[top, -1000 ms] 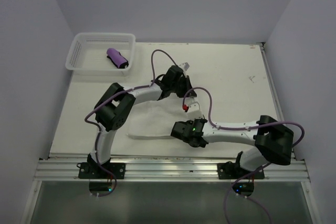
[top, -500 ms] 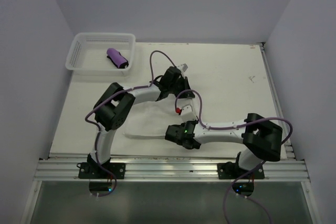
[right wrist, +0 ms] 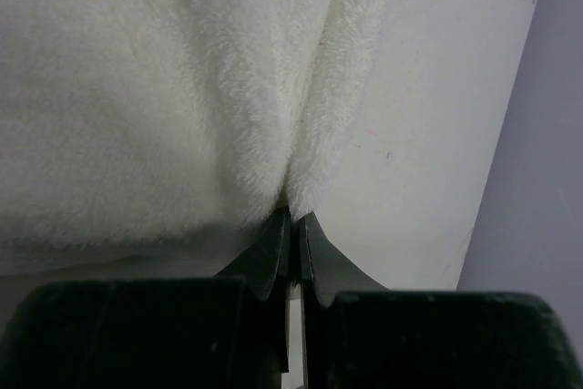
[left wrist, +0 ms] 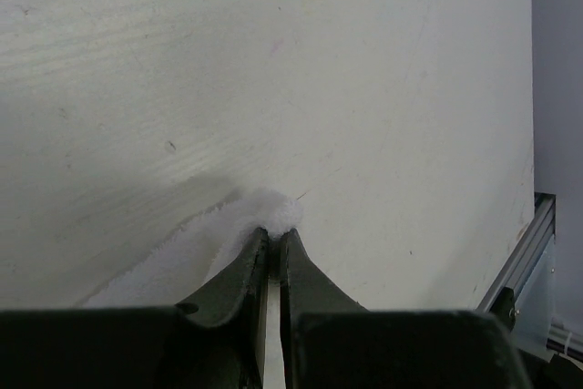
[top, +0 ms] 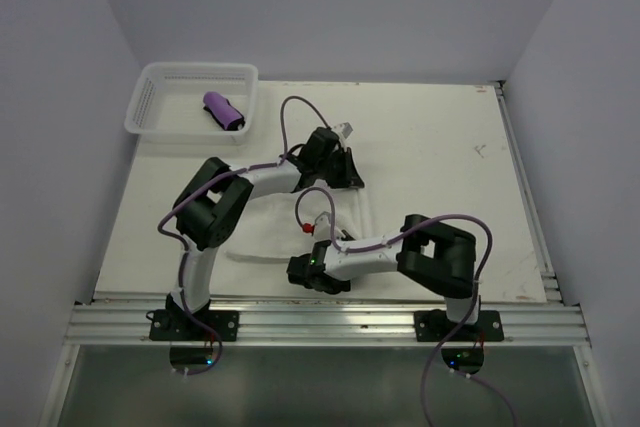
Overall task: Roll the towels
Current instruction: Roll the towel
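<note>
The large fluffy white towel (top: 272, 235) lies on the table between my two grippers. My left gripper (top: 352, 178) is shut on a far corner of it; the pinched corner (left wrist: 273, 210) pokes out past the fingertips (left wrist: 274, 236) in the left wrist view. My right gripper (top: 293, 273) is shut on a folded edge of the same towel (right wrist: 164, 88) at the near side, with its tips (right wrist: 291, 220) buried in the fold. The small purple towel (top: 224, 112) lies rolled up in the basket.
The white mesh basket (top: 150, 97) stands at the far left corner of the table. The metal rail (top: 320, 322) runs along the near edge. Purple cables loop over both arms. Grey walls close in on both sides.
My right gripper has swept left along the near side, pulling the towel's edge with it, and its arm has folded in. The left gripper has shifted only slightly.
</note>
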`<state>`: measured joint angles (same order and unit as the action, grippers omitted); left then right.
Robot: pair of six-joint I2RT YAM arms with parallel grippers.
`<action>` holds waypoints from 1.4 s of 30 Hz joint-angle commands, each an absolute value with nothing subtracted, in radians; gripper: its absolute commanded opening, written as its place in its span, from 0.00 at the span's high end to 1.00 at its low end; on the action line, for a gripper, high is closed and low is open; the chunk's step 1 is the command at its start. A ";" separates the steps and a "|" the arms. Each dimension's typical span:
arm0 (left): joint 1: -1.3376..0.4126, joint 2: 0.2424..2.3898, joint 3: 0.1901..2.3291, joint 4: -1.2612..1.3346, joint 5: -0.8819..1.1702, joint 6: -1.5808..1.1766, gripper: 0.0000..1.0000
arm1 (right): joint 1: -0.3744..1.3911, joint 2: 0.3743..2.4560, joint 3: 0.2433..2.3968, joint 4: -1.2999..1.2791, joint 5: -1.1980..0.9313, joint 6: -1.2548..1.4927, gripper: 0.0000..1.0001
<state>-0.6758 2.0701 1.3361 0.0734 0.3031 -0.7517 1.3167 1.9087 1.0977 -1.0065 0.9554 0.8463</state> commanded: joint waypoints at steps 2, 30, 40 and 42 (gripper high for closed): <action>-0.621 2.034 1.328 0.120 0.183 -0.675 1.00 | 1.350 1.976 1.143 -1.080 0.890 0.815 1.00; -0.618 2.011 1.186 0.123 0.043 -0.580 0.84 | 1.338 1.852 1.134 -0.855 0.661 0.707 0.91; -0.615 1.833 1.143 0.156 0.024 -0.578 0.58 | 1.313 1.851 1.129 -0.830 0.686 0.704 0.96; -0.617 1.801 1.149 0.155 0.056 -0.572 0.53 | 1.313 1.888 1.144 -0.857 0.704 0.706 0.98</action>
